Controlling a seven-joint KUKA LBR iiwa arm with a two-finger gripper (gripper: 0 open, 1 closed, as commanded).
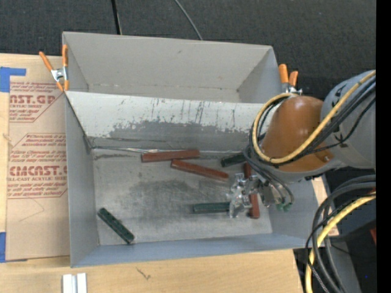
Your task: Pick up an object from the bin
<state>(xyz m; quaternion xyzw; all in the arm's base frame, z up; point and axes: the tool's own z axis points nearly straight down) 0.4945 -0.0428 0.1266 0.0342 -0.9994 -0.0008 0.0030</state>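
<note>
Two things crowd the gripper (243,201) by the bin's (165,66) right wall: dark green bar (211,208), red-brown bar (254,209). Grip state cannot be told; it could snag both

The gripper (243,199) is seen low in the grey bin (159,72), close to its right wall. A dark green bar (211,208) lies flat, its end just left of the gripper. A short red-brown piece (254,207) is seen just right of the gripper. 2 more bars lie behind the gripper to its left: a long red-brown bar (198,170) and a farther red-brown bar (170,156). A small dark green piece (232,160) lies behind the gripper. A second dark green bar (116,226) lies well apart, far left of the gripper.
</note>
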